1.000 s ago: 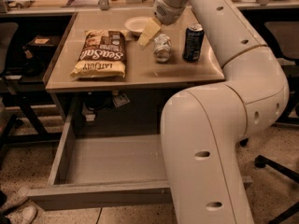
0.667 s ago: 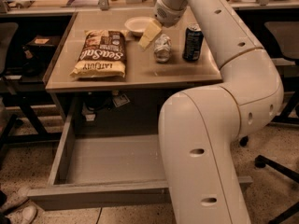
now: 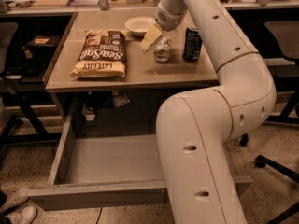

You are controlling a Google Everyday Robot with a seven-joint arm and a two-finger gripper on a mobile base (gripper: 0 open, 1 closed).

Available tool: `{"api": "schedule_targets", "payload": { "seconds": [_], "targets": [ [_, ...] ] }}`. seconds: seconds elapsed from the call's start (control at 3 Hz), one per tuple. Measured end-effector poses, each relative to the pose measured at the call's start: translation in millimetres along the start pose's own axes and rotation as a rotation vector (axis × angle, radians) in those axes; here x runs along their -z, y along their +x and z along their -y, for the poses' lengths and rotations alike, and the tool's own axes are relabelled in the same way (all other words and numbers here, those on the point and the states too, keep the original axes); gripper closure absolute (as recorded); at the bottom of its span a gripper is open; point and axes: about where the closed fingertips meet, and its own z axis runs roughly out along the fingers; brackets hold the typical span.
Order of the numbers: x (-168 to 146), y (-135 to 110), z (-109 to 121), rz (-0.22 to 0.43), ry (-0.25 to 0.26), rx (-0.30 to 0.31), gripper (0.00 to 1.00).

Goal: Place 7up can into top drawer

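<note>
The 7up can (image 3: 162,49), small and silvery, lies on its side on the tan desk top (image 3: 140,73), right of centre. My gripper (image 3: 154,37) reaches down from the arm at the can's upper left, right against its top. Its pale yellow part shows beside the can; the rest is hidden behind the wrist. The top drawer (image 3: 70,197) is pulled wide open below the desk, grey and shallow, with nothing showing inside. My arm's large white links cover the drawer's right part.
A dark blue can (image 3: 192,42) stands just right of the 7up can. A brown sea-salt chips bag (image 3: 99,53) lies to the left. A white bowl (image 3: 140,25) sits behind. Office chairs stand at the left (image 3: 7,41) and right (image 3: 285,45).
My gripper has shifted slightly right and down, closer to the 7up can. The can, bag and drawer have not moved.
</note>
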Motion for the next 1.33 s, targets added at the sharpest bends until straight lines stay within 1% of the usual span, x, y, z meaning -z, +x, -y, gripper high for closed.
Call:
{"api": "schedule_targets", "payload": {
  "seconds": [1.0,1.33],
  "targets": [
    [-25.3,14.3,8.3,-0.036,-0.019,-0.044,0.00],
    [-32.8,16.5,9.2,-0.044,-0.025,-0.048,0.00]
  ]
}}
